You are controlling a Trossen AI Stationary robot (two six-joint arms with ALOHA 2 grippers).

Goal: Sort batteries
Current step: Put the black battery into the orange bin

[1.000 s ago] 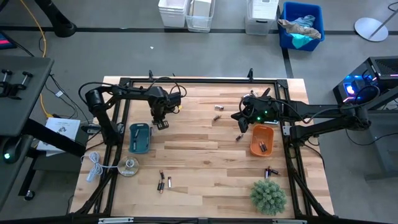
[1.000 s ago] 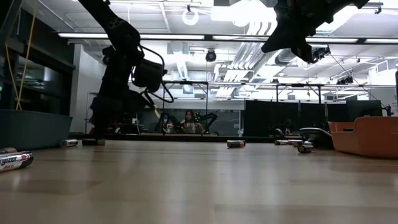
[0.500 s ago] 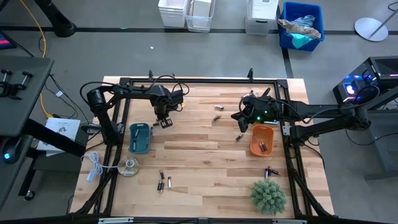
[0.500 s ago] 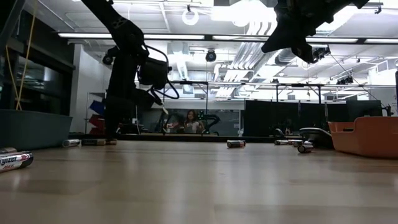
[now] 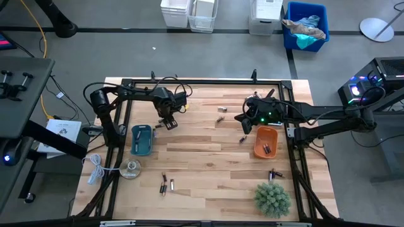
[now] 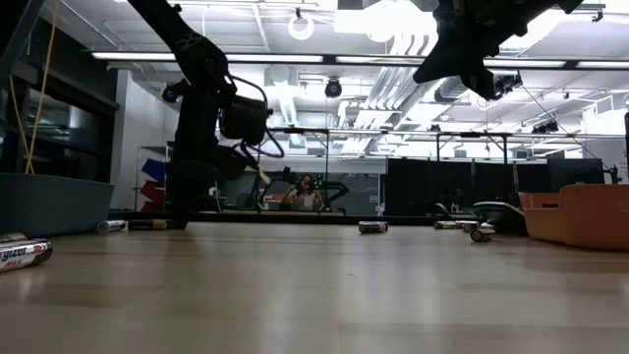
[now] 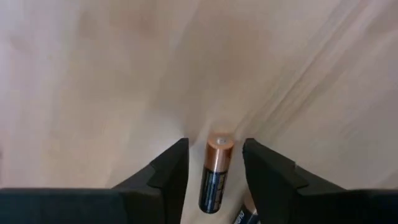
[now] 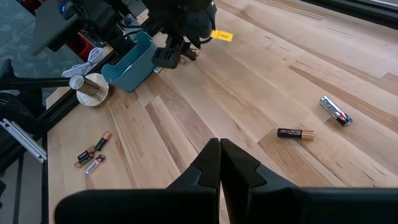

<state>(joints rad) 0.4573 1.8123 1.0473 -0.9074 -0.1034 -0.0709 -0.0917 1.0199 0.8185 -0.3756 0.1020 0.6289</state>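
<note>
We see the left gripper [image 7: 214,163] with jaws parted around a battery [image 7: 216,171] at the frame's lower middle, so we should close squarely on it.

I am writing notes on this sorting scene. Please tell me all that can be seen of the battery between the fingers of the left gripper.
The battery is a small cylinder with a copper-coloured top, a silvery end cap and a black lower body bearing tiny print. It stands lengthwise between the two dark fingers of the left gripper, with a narrow gap showing on each side, so no contact can be seen. Light wooden table lies behind it. Its lower end is in view.
</note>
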